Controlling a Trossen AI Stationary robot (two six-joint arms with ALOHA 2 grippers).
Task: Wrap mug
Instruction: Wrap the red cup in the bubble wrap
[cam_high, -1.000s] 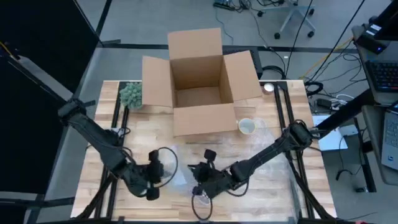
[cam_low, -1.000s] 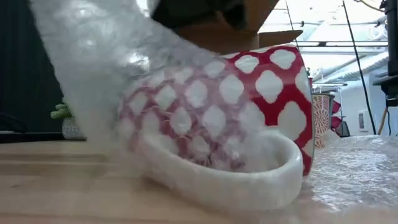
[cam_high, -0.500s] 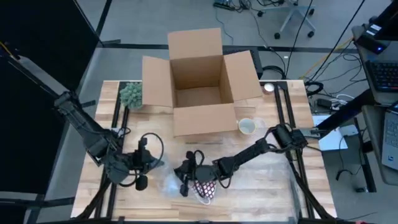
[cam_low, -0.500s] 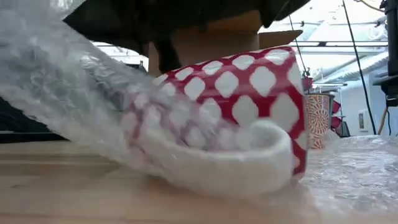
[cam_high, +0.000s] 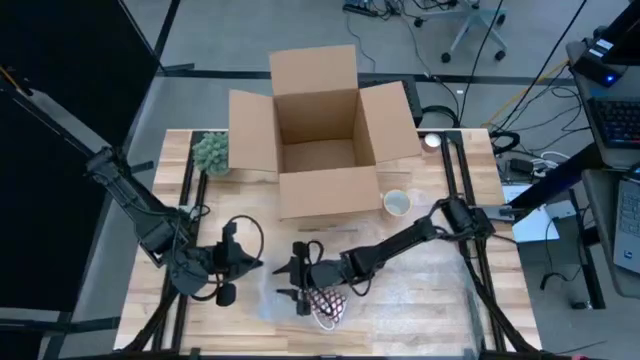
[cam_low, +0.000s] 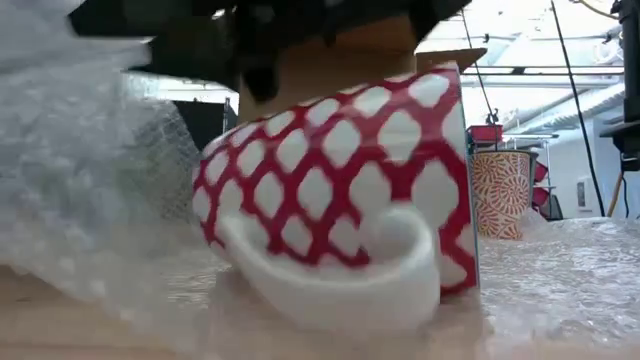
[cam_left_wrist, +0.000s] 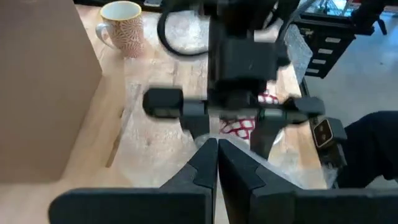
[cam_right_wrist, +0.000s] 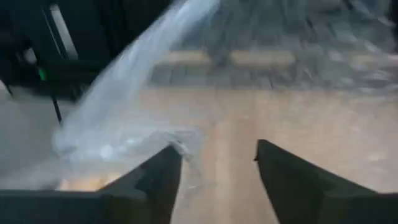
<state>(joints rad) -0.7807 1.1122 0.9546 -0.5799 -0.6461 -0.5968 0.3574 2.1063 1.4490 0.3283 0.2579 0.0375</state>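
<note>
Low view: the mug lies on its side on bubble wrap, near table edge, axis running left-right, handle near. Right gripper, jaws spread, hovers seemingly just left of it; left gripper pressed together.

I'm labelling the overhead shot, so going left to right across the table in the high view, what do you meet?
Plant → left gripper → right gripper → red mug → patterned mug. The cardboard box spans the middle at the back, so I leave it out of the order.
</note>
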